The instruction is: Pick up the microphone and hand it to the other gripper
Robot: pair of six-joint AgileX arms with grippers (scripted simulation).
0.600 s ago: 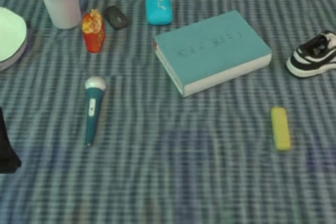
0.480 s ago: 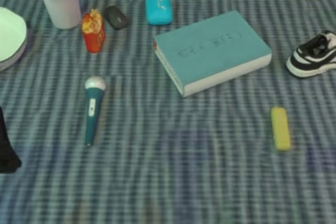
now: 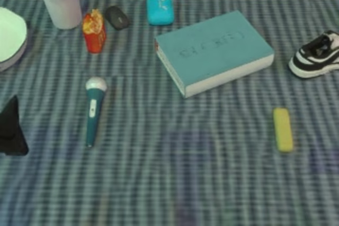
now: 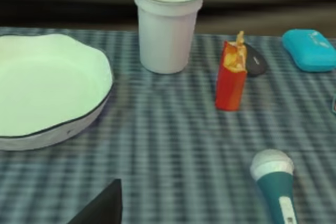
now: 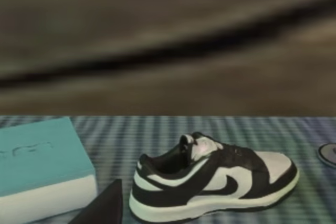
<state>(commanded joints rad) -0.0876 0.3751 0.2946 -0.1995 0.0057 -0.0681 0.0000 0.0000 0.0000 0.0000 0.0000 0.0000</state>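
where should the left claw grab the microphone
On the slim teal handle of the microphone, below the white strip, coming straight down with fingers spanning its narrow width. It lies flat, head toward the fries carton; the round head would slip.

The table (image 3: 212, 183) is covered by a woven-looking checked cloth, matt throughout. A smooth plastic look is shown by the microphone (image 3: 92, 110), with a matt white-grey head. The bowl (image 4: 47, 93) and cup (image 4: 167, 22) appear smooth, faintly glossy. The shoe (image 5: 210, 179) looks like smooth leather.
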